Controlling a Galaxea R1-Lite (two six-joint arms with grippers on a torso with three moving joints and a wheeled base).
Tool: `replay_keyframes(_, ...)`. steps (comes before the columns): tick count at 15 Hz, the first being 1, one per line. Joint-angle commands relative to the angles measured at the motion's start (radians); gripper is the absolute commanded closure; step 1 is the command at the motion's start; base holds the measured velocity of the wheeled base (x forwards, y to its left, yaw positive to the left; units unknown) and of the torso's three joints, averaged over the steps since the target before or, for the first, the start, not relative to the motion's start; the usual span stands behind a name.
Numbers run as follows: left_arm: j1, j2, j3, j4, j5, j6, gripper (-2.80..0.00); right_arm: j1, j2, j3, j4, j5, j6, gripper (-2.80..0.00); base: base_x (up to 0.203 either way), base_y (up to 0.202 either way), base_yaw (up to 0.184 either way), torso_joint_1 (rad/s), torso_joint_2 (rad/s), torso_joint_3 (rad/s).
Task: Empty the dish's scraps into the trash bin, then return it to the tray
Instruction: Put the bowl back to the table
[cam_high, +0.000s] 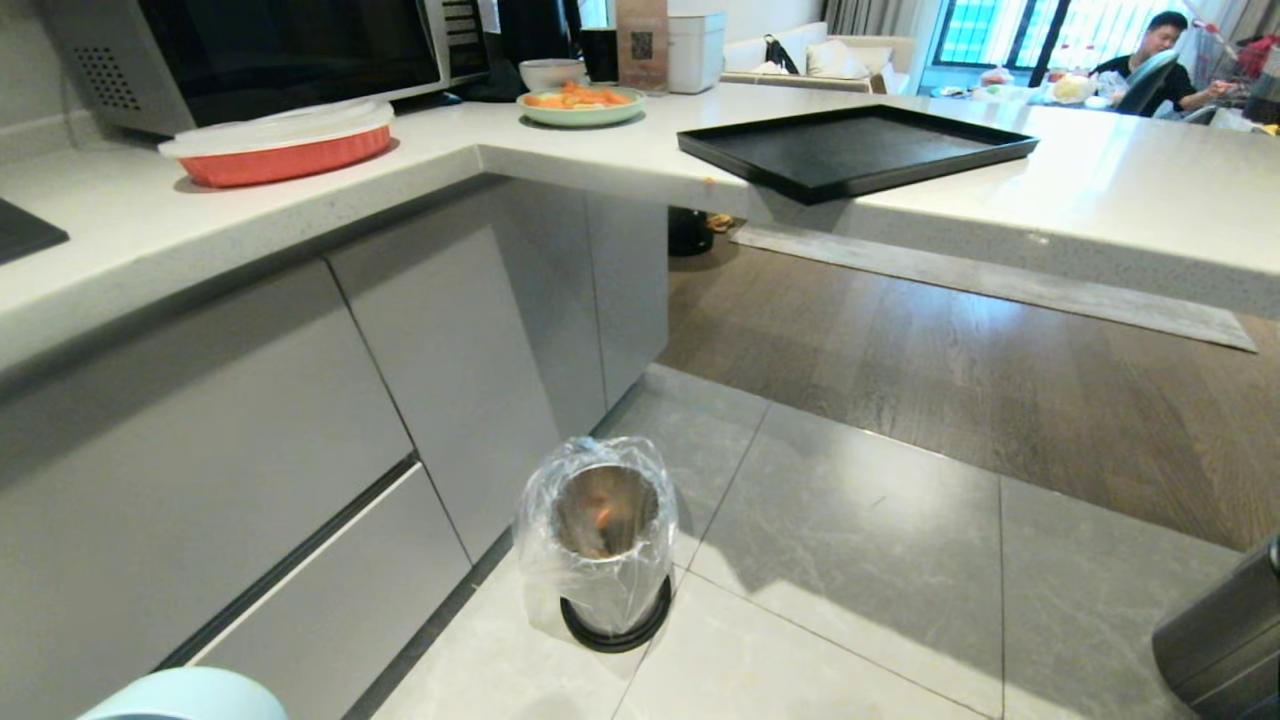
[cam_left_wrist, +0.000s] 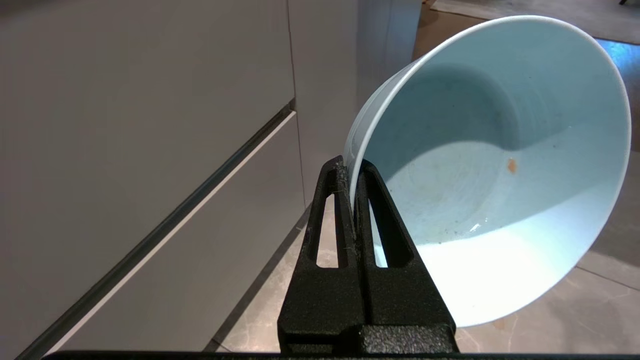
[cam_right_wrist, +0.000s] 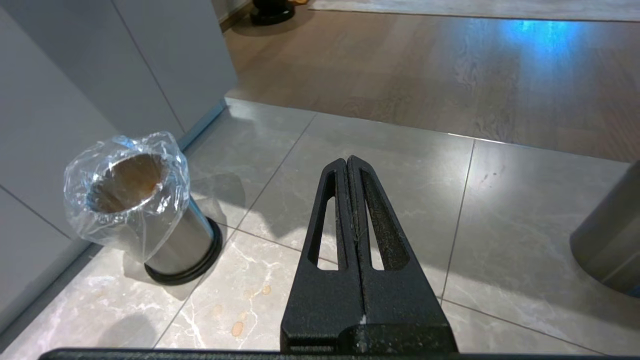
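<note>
My left gripper is shut on the rim of the pale light-blue dish, which hangs tilted with only a tiny orange speck inside. Part of the dish shows at the head view's lower left edge. The trash bin, shiny metal with a clear bag liner, stands on the floor by the cabinets, with orange scraps inside. It also shows in the right wrist view, the trash bin. The black tray lies bare on the counter, one corner over the edge. My right gripper is shut and holds nothing.
A green plate of carrot slices, a red baking dish with lid, a white bowl and a microwave stand on the counter. A dark cylinder stands on the floor at right. A person sits far back.
</note>
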Motion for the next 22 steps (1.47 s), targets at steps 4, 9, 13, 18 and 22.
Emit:
replay_keyframes(4, 0.001, 0.001, 0.0, 0.0, 0.0, 0.0, 0.0, 0.0, 0.001, 0.0, 0.0, 0.0, 0.001, 0.0, 0.004, 0.004, -0.052, 0.0, 0.0, 0.0)
replay_keyframes(9, 0.001, 0.001, 0.0, 0.0, 0.0, 0.0, 0.0, 0.0, 0.001, 0.0, 0.0, 0.0, 0.001, 0.0, 0.002, 0.01, -0.199, 0.003, 0.0, 0.005)
replay_keyframes(13, 0.001, 0.001, 0.0, 0.0, 0.0, 0.0, 0.0, 0.0, 0.0, 0.0, 0.0, 0.0, 0.001, 0.0, -0.001, 0.002, -0.051, 0.004, 0.0, 0.001)
replay_keyframes(18, 0.001, 0.001, 0.0, 0.0, 0.0, 0.0, 0.0, 0.0, 0.0, 0.0, 0.0, 0.0, 0.0, 0.0, 0.0, 0.0, 0.0, 0.0, 0.0, 0.0)
replay_keyframes(22, 0.001, 0.001, 0.0, 0.0, 0.0, 0.003, 0.0, 0.0, 0.0, 0.0, 0.0, 0.0, 0.001, 0.0, 0.0, 0.0, 0.0, 0.0, 0.0, 0.0)
